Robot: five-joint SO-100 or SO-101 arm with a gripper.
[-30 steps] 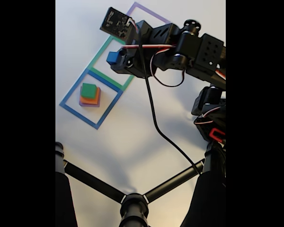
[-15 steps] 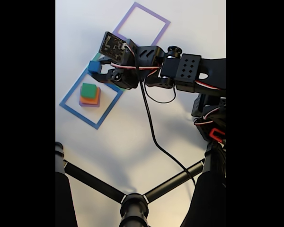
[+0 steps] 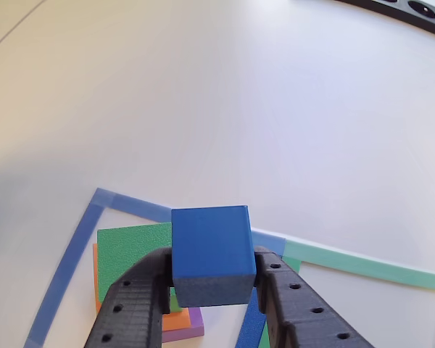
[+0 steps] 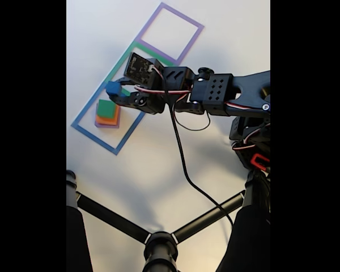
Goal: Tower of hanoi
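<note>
My gripper (image 3: 212, 279) is shut on the blue cube (image 3: 212, 252), with one black finger (image 3: 134, 297) on each side of it. The cube hangs in the air, just above and beside the stack. That stack is a green block (image 3: 133, 255) on an orange block (image 3: 175, 319) on a purple block (image 3: 185, 328), inside the blue taped square (image 3: 130, 202). In the fixed view the gripper (image 4: 117, 90) holds the blue cube (image 4: 113, 88) over the upper edge of the stack, where the green block (image 4: 106, 107), the orange block (image 4: 108, 119) and the purple block (image 4: 107, 125) show.
On the white table a green taped square (image 4: 126, 58) and a purple taped square (image 4: 171, 29) continue the row beyond the blue one (image 4: 97, 136). A black tripod (image 4: 158, 241) stands at the bottom and my arm's base (image 4: 252, 141) at the right.
The gripper has carried the blue cube from over the green square toward the stack in the blue square, and it has dropped a little lower.
</note>
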